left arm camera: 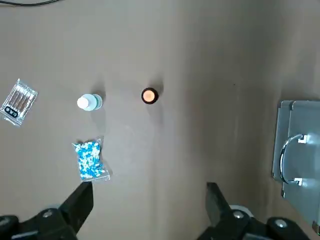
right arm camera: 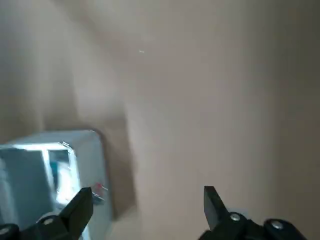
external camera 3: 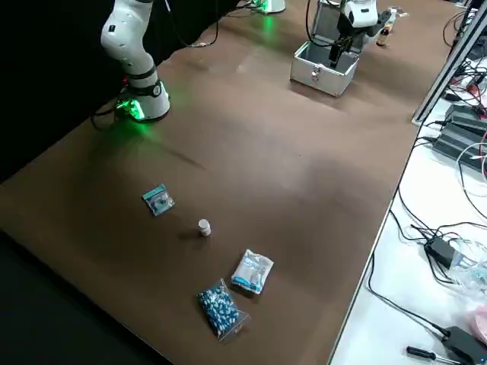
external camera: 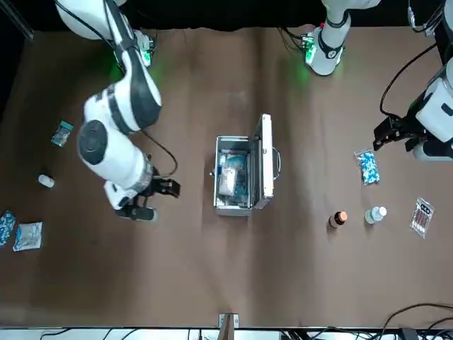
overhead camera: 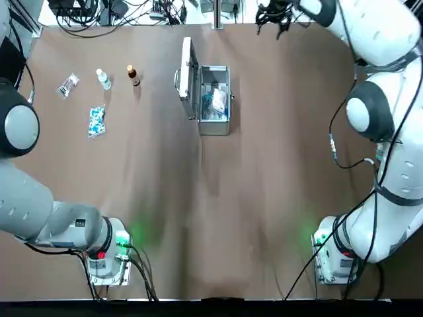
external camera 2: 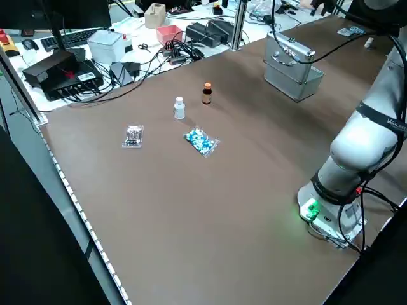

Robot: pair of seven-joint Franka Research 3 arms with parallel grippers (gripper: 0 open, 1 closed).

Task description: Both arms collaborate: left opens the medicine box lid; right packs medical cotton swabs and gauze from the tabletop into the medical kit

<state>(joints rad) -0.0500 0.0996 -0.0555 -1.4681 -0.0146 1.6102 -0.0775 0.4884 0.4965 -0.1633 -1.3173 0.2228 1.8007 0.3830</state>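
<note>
No word, brand or number can be read with certainty. On the clear packet (left arm camera: pixel 19 102) near the tabletop's far left corner, a small dark-framed label carries a few characters, one of them like an X; the rest is unsure. Toward the tabletop's right edge, the white packet (external camera 3: pixel 253 271) and the teal-topped packet (external camera 3: pixel 158 199) bear print too small to read. So does the white label (external camera 2: pixel 86 77) on a black device (external camera 2: pixel 63 75) beyond the tabletop's far edge.
</note>
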